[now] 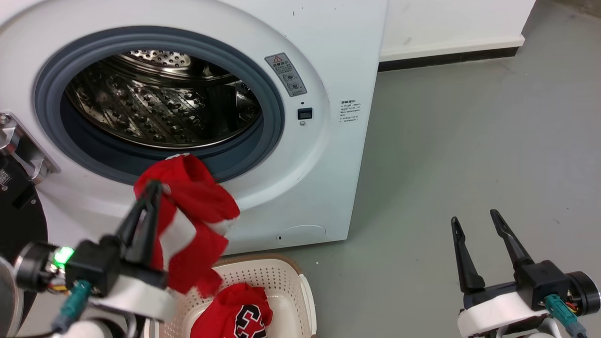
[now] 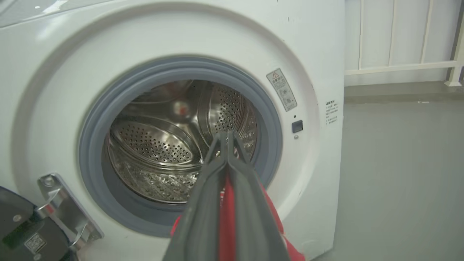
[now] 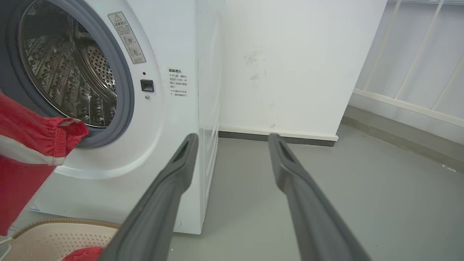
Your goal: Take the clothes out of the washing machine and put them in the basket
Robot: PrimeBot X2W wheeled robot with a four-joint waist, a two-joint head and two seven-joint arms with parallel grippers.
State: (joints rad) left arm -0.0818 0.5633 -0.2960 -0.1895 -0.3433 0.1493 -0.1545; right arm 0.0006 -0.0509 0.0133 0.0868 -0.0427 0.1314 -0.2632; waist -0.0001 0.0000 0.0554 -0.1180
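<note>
The white washing machine (image 1: 324,70) stands with its door open and its steel drum (image 1: 159,103) shows no clothes inside. My left gripper (image 1: 152,188) is shut on a red garment with white trim (image 1: 197,211), which hangs in front of the machine's lower rim, above the basket (image 1: 281,277). A red jersey with a black number (image 1: 235,314) lies in the basket. In the left wrist view the gripper (image 2: 226,136) pinches red cloth (image 2: 226,221) before the drum. My right gripper (image 1: 474,218) is open and empty over the floor at the right, also seen as the gripper (image 3: 232,137).
The machine's dark glass door (image 1: 19,220) hangs open at the left on its metal hinge (image 1: 21,150). Grey floor (image 1: 469,141) stretches to the right of the machine. A white wall with a dark skirting (image 1: 450,56) runs behind, and a white railing (image 3: 417,72) stands farther right.
</note>
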